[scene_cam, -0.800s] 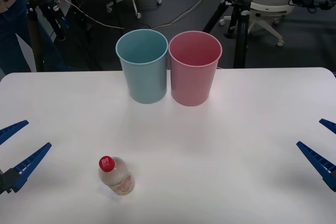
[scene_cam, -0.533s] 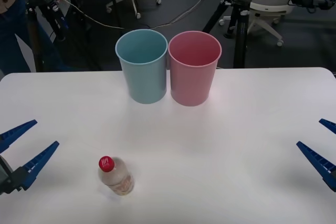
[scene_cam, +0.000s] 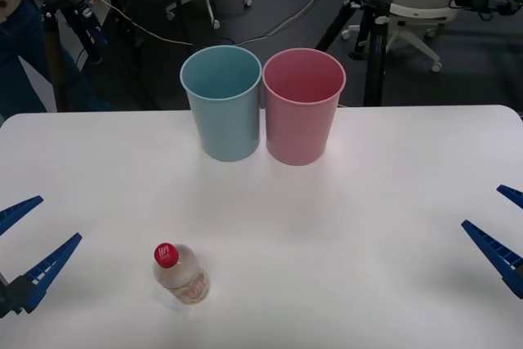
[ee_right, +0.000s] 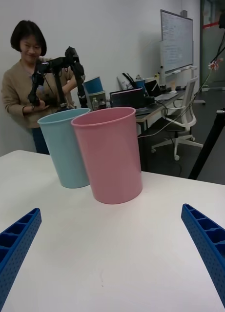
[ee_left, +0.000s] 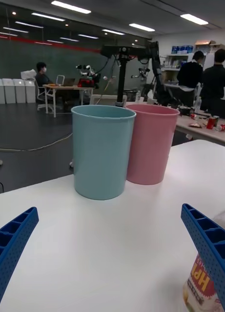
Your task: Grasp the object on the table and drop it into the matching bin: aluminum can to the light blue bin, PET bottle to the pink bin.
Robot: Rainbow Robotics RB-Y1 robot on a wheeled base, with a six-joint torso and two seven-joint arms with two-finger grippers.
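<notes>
Front camera looks down from above my arms toward the pink bin (scene_cam: pixel 303 105). Both wrist cameras sit low, near the surface, facing that bin (ee_right: pixel 109 153) (ee_left: pixel 150 141).

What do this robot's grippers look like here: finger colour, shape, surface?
Both the left gripper and the right gripper have two bright blue plastic fingers, long wedges tapering to pointed tips. Their inner faces are ribbed and dotted with small holes. The left fingers join a dark grey base.
</notes>
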